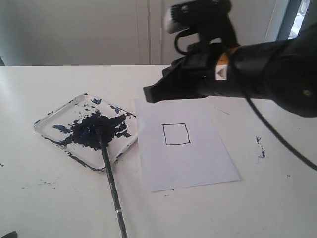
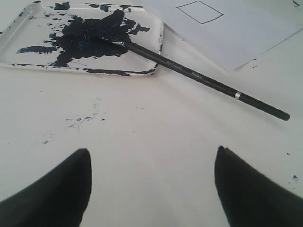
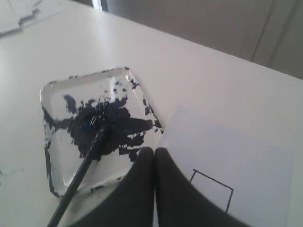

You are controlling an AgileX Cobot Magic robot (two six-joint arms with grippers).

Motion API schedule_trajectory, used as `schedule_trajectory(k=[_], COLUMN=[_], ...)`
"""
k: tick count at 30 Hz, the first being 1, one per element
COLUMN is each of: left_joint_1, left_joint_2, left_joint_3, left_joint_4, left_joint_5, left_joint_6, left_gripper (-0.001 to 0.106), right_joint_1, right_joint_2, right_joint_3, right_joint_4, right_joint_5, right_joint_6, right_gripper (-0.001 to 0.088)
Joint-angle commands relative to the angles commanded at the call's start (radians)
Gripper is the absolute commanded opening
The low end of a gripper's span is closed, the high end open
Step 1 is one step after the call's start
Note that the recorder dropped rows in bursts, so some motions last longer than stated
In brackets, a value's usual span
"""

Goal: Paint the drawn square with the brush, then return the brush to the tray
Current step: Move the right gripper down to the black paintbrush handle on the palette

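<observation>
right arm point(image 1: 277, 74): black, bulky | wrist camera point(image 1: 198, 12): black, grey end | cable point(image 1: 287, 146): thin, black | label point(image 1: 221, 72): orange-white, triangle mark | right end effector point(image 3: 154, 151): black, tapered fingers

No text reads clearly. The brush point(image 2: 203, 78) carries faint pale lettering along its handle, too small to make out. The right arm point(image 1: 270, 69) bears a yellow-and-white warning sticker point(image 1: 221, 73), its symbol indistinct.

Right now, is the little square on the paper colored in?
No, the drawn square is just a black outline with plain white inside.
</observation>
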Motion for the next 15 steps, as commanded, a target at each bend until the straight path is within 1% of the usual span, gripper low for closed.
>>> schedule_trajectory(k=[3, 6, 11, 15], left_joint_1=[0.0, 0.0, 0.0, 0.0], left_joint_2=[0.0, 0.0, 0.0, 0.0], left_joint_3=[0.0, 0.0, 0.0, 0.0], left_joint_4=[0.0, 0.0, 0.0, 0.0], left_joint_5=[0.0, 0.0, 0.0, 0.0], left_joint_6=[0.0, 0.0, 0.0, 0.0], left_gripper=[0.075, 0.075, 0.075, 0.075], right_joint_1=[0.033, 0.052, 0.077, 0.081], right_joint_2=[0.09, 0.17, 0.273, 0.328], right_joint_3=[-0.072, -0.117, -0.146, -0.149], right_joint_4=[0.004, 0.021, 0.03, 0.03], right_joint_5=[0.073, 0.088, 0.03, -0.035], right_joint_6=[-0.013, -0.013, -0.011, -0.002], right_gripper=[0.0, 0.0, 0.0, 0.0])
